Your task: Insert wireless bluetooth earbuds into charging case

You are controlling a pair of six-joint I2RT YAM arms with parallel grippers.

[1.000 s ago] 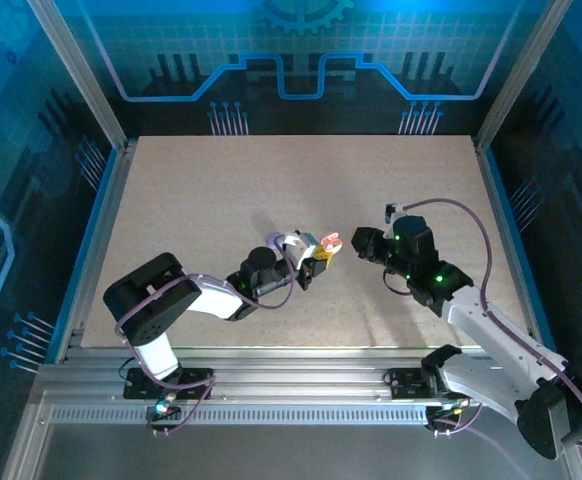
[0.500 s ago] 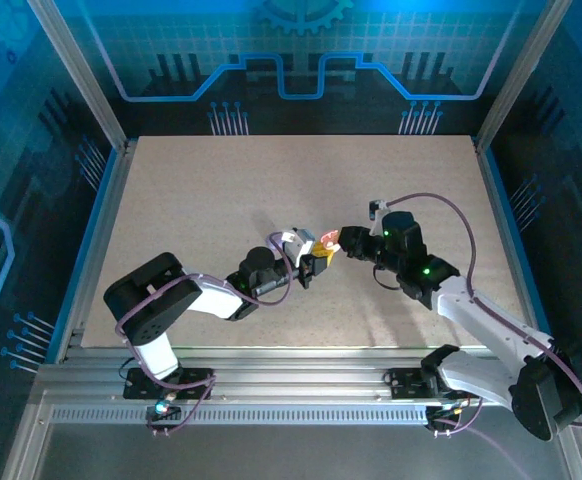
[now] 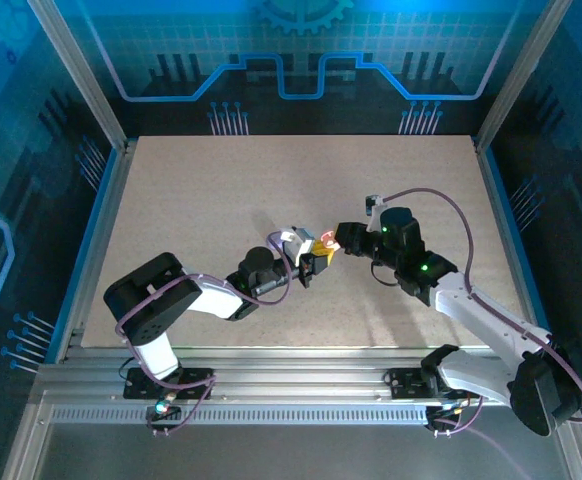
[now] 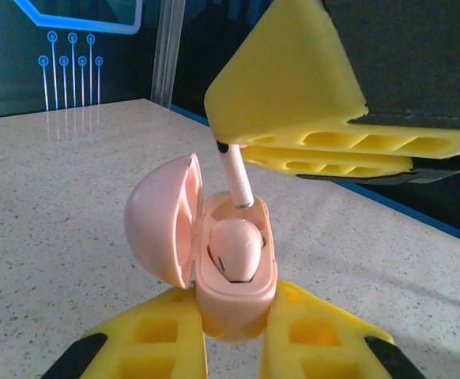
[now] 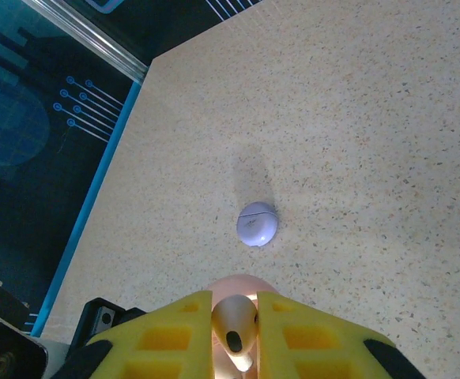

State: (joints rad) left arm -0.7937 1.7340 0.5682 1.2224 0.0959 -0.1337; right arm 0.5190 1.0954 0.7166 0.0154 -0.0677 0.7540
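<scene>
My left gripper (image 4: 236,306) is shut on the base of a pink charging case (image 4: 238,292), whose lid (image 4: 160,217) hangs open to the left. One pink earbud (image 4: 234,249) sits in the case's near slot. My right gripper (image 5: 235,312) is shut on a second earbud (image 5: 234,320). In the left wrist view its stem (image 4: 236,178) slants down from the right gripper's yellow fingers (image 4: 309,118), its tip at the mouth of the far slot. In the top view the two grippers meet at mid-table, left (image 3: 316,258), right (image 3: 339,240).
A closed round lavender case (image 5: 257,223) lies on the speckled table (image 5: 356,142) beyond the pink one. Aluminium posts and blue panels wall in the table edges (image 3: 111,230). Open tabletop stretches behind both grippers.
My right gripper has moved left with its earbud, from a gap away to right over the open case. The left arm has kept still, holding the case.
</scene>
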